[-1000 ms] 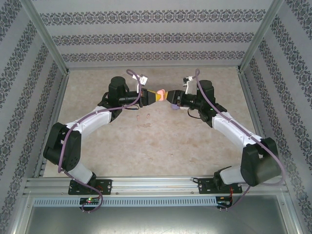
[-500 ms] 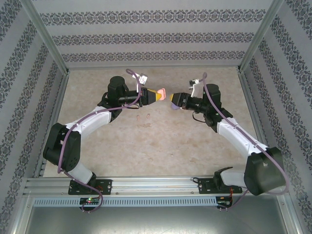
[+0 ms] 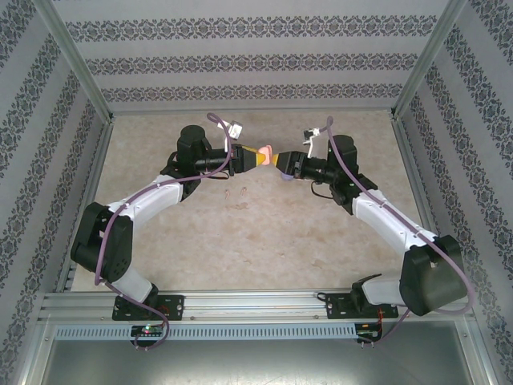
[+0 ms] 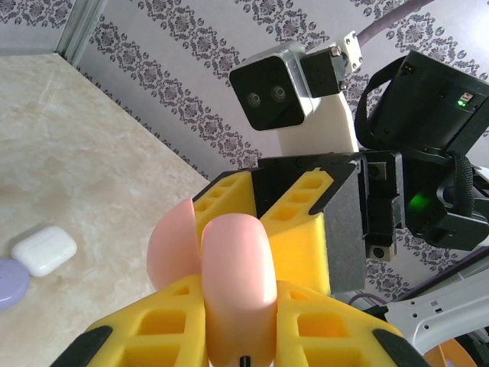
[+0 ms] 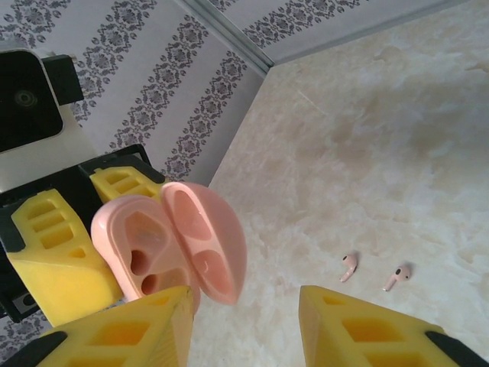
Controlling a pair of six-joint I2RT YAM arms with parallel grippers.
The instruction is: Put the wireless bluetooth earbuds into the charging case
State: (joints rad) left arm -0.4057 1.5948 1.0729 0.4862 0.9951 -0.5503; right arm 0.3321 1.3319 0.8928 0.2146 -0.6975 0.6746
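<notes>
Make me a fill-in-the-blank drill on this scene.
The left gripper holds the pink case, its lid ___.
The two earbuds on the table are ___.
The white case lies beside the purple case; the ___ one is cut off at the left wrist view's edge.
Missing: open; pink; purple.
</notes>
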